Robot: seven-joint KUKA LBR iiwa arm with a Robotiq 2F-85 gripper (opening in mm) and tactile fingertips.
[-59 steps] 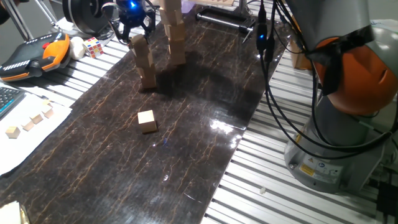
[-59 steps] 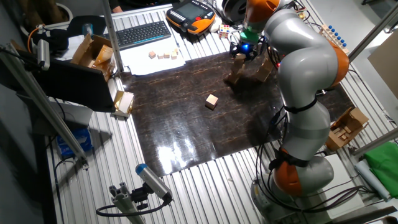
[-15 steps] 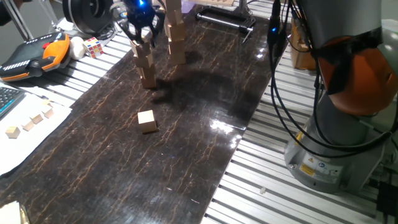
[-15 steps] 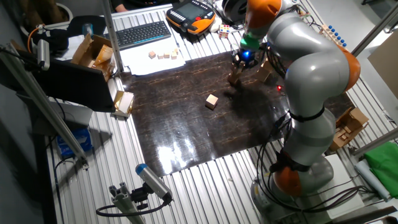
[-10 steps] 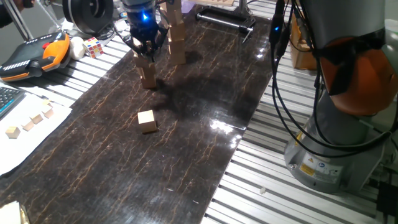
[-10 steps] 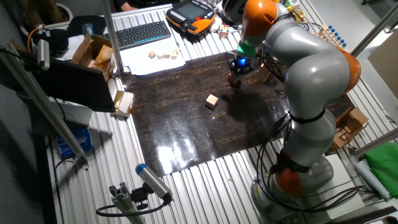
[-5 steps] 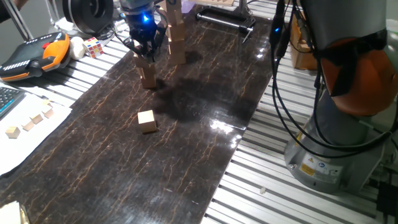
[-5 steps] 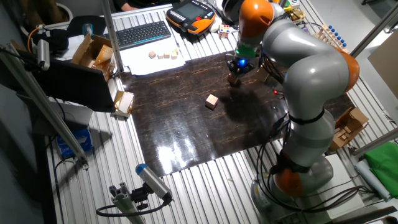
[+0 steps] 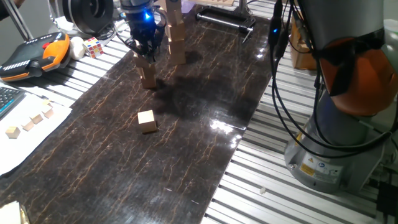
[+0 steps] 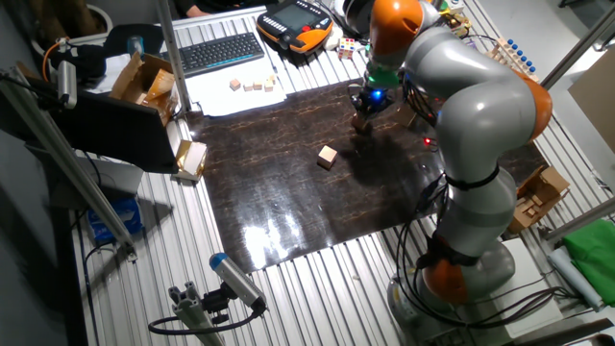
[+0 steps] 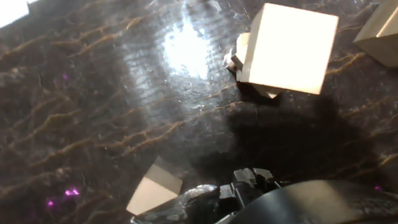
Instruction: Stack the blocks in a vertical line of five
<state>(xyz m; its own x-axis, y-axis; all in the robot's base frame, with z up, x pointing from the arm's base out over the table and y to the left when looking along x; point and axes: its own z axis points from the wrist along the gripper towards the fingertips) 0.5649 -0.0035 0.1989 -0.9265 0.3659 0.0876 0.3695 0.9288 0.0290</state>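
Pale wooden blocks [image 9: 147, 73] stand stacked on the dark bench [image 9: 186, 143] beside the hand [image 9: 146, 53], whose fingers are shut beside the stack's top, gripping no block, with a lone block [image 9: 147, 121] lying well apart toward the near side.

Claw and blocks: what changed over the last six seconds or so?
The claw has moved sideways by the short stack and now sits beside its top. It is not gripping a block. Nothing was visibly lifted or dropped. The loose block and the taller stack behind are where they were.
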